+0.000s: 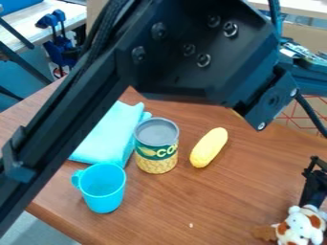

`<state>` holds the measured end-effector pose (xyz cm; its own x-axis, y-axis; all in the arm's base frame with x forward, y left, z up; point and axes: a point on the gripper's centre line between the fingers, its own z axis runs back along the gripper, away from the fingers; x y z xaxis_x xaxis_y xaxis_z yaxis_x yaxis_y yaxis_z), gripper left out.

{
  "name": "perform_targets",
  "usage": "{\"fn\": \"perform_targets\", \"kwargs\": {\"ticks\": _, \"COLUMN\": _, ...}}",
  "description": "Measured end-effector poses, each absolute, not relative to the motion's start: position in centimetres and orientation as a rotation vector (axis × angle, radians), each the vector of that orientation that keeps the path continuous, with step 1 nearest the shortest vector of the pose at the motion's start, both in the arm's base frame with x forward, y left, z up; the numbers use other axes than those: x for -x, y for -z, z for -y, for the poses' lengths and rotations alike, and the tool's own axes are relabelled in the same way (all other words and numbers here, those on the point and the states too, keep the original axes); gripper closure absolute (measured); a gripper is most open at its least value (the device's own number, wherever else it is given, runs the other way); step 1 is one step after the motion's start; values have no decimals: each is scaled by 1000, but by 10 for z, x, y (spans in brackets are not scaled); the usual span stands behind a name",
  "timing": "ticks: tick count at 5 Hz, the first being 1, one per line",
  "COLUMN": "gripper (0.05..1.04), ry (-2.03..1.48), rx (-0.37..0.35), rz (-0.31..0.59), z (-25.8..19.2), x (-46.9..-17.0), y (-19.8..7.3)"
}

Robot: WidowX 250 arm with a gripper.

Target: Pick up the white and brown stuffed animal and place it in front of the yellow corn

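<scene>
At the right edge, part of the black gripper point(314, 185) points down, its lower end at a white and brown plush toy point(301, 227) in the lower right corner. Whether it grips the toy or only touches it, I cannot tell. A yellow oblong object point(209, 147) lies right of a can point(156, 146) with a green and yellow label, which stands upright. Left of the can a light blue cloth point(106, 135) lies folded. In front of the cloth stands a blue cup point(104, 187), its handle to the left.
The arm's black links cross the view from the lower left to the upper right, hiding part of the wooden table point(198, 206). Blue clamps point(57, 40) stand beyond its left side. The table's front edge runs through the lower left.
</scene>
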<state>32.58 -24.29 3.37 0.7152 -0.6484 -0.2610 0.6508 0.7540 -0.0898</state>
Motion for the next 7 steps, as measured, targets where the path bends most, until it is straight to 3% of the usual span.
{"fn": "perform_targets", "kwargs": {"ticks": 1, "gripper": 703, "ry": 735, "rx": -6, "rz": -278, "z": 243, "x": -327, "y": -33}}
{"fn": "perform_targets", "kwargs": {"ticks": 2, "gripper": 907, "ry": 766, "rx": -2, "rz": -276, "z": 243, "x": -325, "y": -33}}
{"fn": "perform_targets", "kwargs": {"ticks": 3, "gripper": 1006, "ry": 802, "rx": 5, "rz": -252, "z": 245, "x": -320, "y": -42}}
{"fn": "perform_targets", "kwargs": {"ticks": 5, "gripper": 1011, "ry": 771, "rx": 16, "rz": -136, "z": 225, "x": -330, "y": -79}}
{"fn": "perform_targets", "kwargs": {"ticks": 7, "gripper": 1011, "ry": 708, "rx": 8, "rz": -129, "z": 183, "x": -339, "y": -93}}
